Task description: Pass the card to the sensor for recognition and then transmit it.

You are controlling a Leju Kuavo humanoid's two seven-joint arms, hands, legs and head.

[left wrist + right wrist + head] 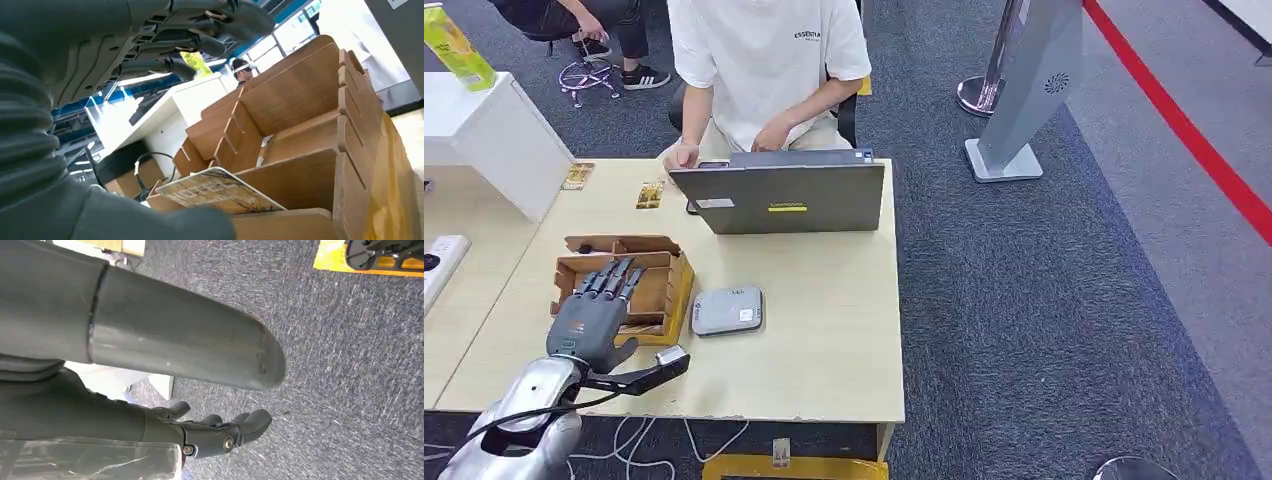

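The left hand [594, 315] hovers over the near end of the wooden card rack [664, 290], its fingers [609, 283] spread and extended, holding nothing. In the left wrist view the card [212, 190] stands tilted in the nearest slot of the rack, one rounded corner and its printed face proud of the wooden divider. It looks thin, light and stiff, probably smooth plastic, so it is likely to slip if pressed flat. My judgement is that the exposed upper edge is the place to take it, pinched across its two faces between thumb and a finger, then drawn out along the slot so it does not jam against the dividers. The rack itself looks light enough to shift if the card binds.

The right hand [215, 432] hangs over the grey carpet, its fingers extended with nothing in them.

Just beside the rack on the worktop [824, 340] lies the sensor [728, 309], a flat grey pad. Farther back stands a laptop [779, 195] with a person [764, 70] seated behind it, hands at its far side. Two more cards [649, 194] lie flat near the far left edge.

Counted: one rack, one card visible in it, one sensor, one laptop, two loose cards.
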